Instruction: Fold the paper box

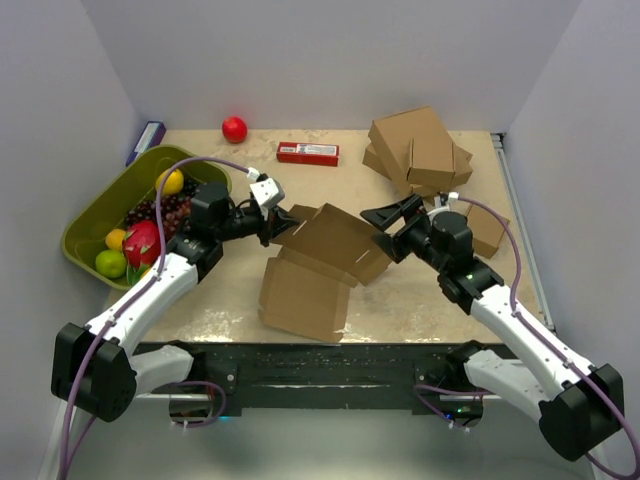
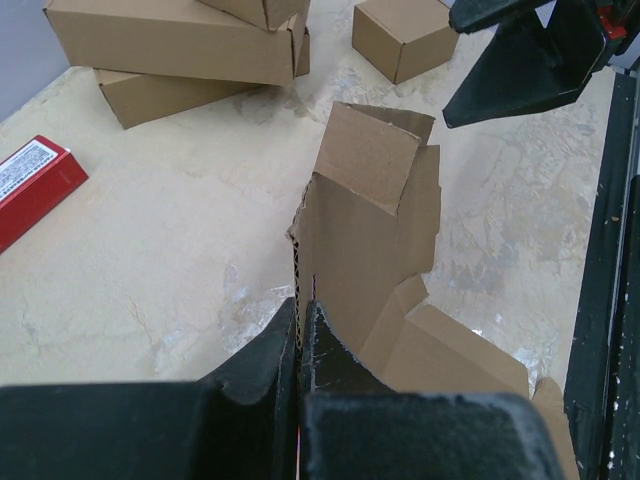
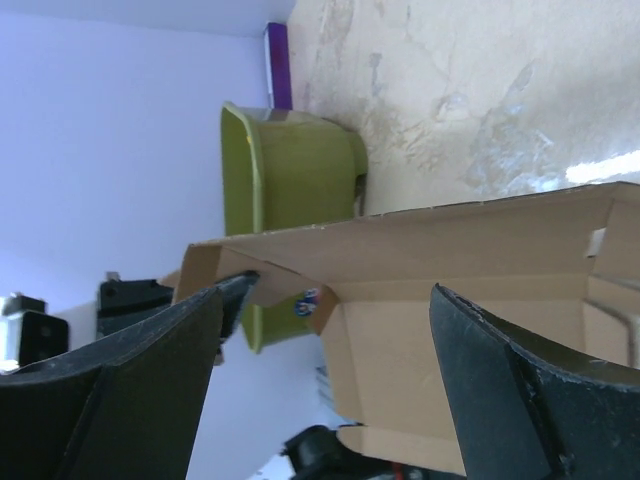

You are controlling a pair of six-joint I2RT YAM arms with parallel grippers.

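Plain brown corrugated paper box, die-cut, matte, fluting visible on the raw edge in the left wrist view. It sits mid-table toward the near edge, half formed: one panel lies flat on the beige marbled table, the other panels stand up tilted, and loose flaps stick out at the top and sides. The left arm reaches in high from the left with its wrist turned toward centre. The left pincer is clamped on the box's upright left edge, fingers pressed flat together with the cardboard sandwiched between them. The right arm comes in from the right, elbow bent. The right pincer is spread wide at the box's right side, with the box interior showing between its black textured fingers; can't tell whether either finger touches the card. Around it: an olive-green plastic basin of fruit at the left, a red round fruit and a flat red carton at the back, a stacked pile of brown cardboard boxes at the back right, and a small brown cardboard box beside the right arm.
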